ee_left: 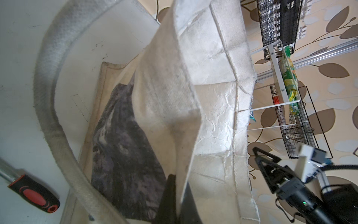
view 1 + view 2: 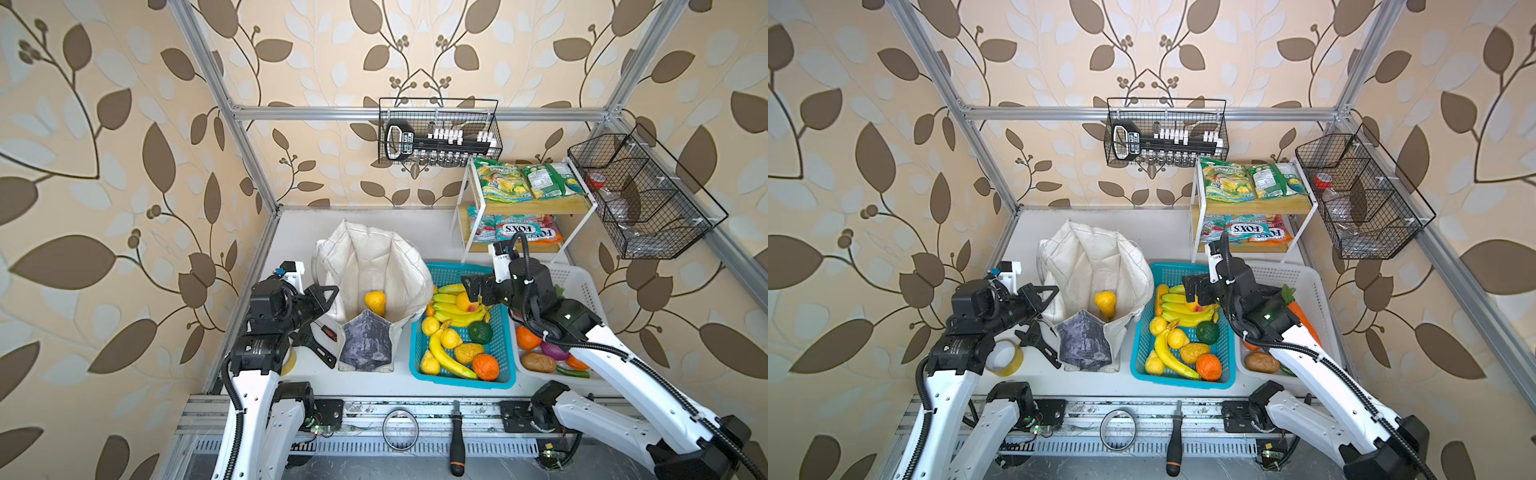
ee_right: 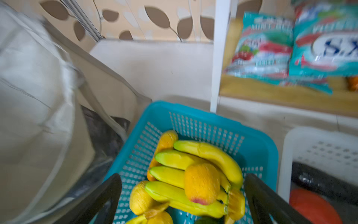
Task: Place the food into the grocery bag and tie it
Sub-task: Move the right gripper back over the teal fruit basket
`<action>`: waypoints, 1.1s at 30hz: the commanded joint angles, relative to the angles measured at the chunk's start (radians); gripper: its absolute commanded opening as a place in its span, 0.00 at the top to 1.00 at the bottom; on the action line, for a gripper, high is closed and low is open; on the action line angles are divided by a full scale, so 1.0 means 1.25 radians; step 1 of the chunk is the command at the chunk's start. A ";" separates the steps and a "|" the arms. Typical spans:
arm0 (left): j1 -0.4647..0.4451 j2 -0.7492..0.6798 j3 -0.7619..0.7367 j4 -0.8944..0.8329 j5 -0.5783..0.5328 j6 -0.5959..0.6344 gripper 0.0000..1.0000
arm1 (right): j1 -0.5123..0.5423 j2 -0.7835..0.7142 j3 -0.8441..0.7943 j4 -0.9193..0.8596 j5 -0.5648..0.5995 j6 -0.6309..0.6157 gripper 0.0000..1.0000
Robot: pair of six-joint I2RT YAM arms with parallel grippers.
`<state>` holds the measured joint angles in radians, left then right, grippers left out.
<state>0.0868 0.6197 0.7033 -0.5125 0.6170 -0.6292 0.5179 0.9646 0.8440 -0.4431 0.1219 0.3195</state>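
Observation:
The off-white grocery bag [image 2: 374, 262] [image 2: 1096, 262] [image 1: 213, 116] stands open on the table with one small yellow fruit [image 2: 375, 301] [image 2: 1105, 302] inside. My left gripper [image 2: 332, 293] [image 2: 1054, 291] [image 1: 178, 181] is shut on the bag's left rim, with cloth pinched between its black fingers. Over the far end of the blue basket [image 2: 419, 345] [image 2: 1137, 345] [image 3: 193, 116], my right gripper [image 2: 471, 289] [image 2: 1190, 289] [image 3: 183, 177] hangs open above bananas and a yellow-orange fruit [image 3: 201, 182]. Two green-and-yellow snack packets [image 2: 498, 178] [image 2: 1225, 180] lie on the top shelf. The carrot [image 2: 1302, 316] lies in the white basket [image 2: 1287, 274].
Teal FOX'S packets [image 2: 515, 232] [image 3: 267, 48] fill the lower shelf of the white rack. Black wire baskets [image 2: 440, 133] hang on the back and right frame. A tape roll [image 2: 1005, 357] and a black tool [image 2: 320, 345] lie beside the bag; a screwdriver [image 2: 457, 440] rests on the front rail.

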 commanded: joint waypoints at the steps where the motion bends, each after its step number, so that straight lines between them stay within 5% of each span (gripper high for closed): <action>1: 0.008 0.007 0.014 -0.007 -0.003 0.033 1.00 | -0.021 0.029 -0.035 0.010 -0.064 0.007 0.00; 8: 0.010 -0.002 0.004 -0.006 0.008 0.029 1.00 | -0.024 0.047 -0.056 0.053 -0.088 0.036 0.02; 25: 0.009 -0.004 -0.021 0.012 -0.001 0.019 1.00 | 0.043 0.018 0.003 -0.221 -0.026 0.036 0.05; 33: 0.009 -0.019 -0.039 0.012 -0.002 0.018 1.00 | 0.090 0.044 -0.008 -0.218 -0.051 0.084 0.00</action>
<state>0.0868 0.6018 0.6792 -0.5106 0.6010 -0.6098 0.6155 0.9943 0.8124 -0.6907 0.0708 0.3923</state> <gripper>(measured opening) 0.053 0.998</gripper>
